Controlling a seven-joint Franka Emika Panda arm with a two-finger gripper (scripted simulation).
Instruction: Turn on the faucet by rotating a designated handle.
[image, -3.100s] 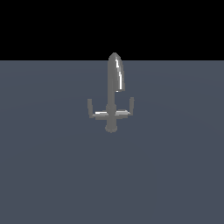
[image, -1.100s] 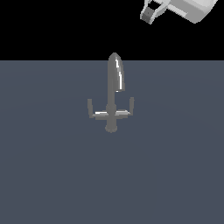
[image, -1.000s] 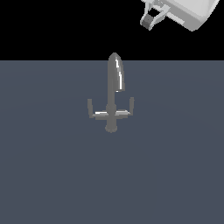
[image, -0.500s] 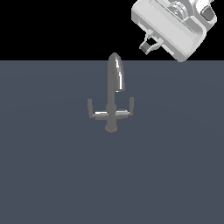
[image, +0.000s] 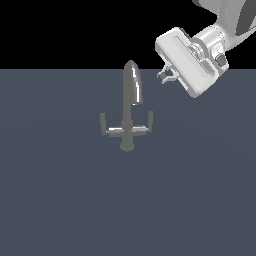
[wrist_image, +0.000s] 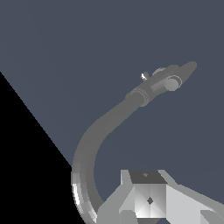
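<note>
The claw (image: 167, 76) hangs in the air up and toward the exterior view's right of the faucet (image: 129, 107), near the top of its spout and touching nothing. Only small grey finger parts show past the white, boxy hand in the exterior view, and whether they are spread or pressed together cannot be told. The wrist view shows pale faceted metal of the claw close beside the spout's curve. Behind the hand, rounded white arm segments slant away from the faucet and out of the picture.

The faucet is shiny grey metal: a tall spout that curves over, a round base, and a crossbar with two upturned ends. The handle (image: 146, 123) is the short L-shaped arm on the exterior view's right of the base, the side nearer the claw. The faucet stands on a flat, plain slate-blue surface (image: 65, 200). Beyond the surface's far edge everything is black.
</note>
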